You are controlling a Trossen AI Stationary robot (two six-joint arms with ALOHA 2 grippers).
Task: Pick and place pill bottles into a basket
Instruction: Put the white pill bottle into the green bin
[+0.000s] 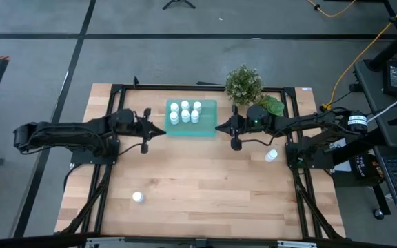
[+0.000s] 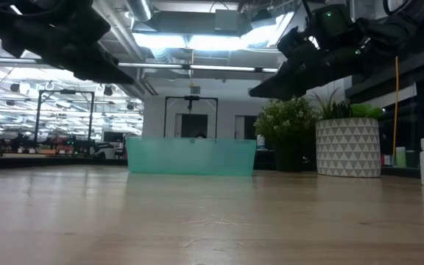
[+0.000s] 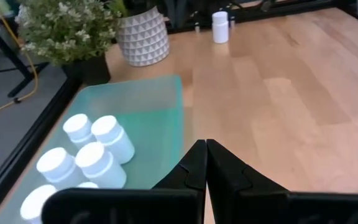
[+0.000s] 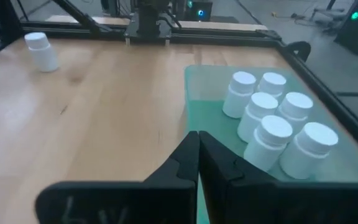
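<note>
While both pinched-together grippers (image 1: 163,131) (image 1: 218,127) flank the basket (image 1: 209,120), its frosted wall hides the pill bottles (image 1: 185,112) from table height.

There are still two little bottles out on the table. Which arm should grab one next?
Probably the right arm. Its pincer, shut and empty, sits beside the basket, and one loose pill bottle stands close by on its side. The left pincer is shut too, but its nearest bottle stands farther off, near the front edge.
</note>
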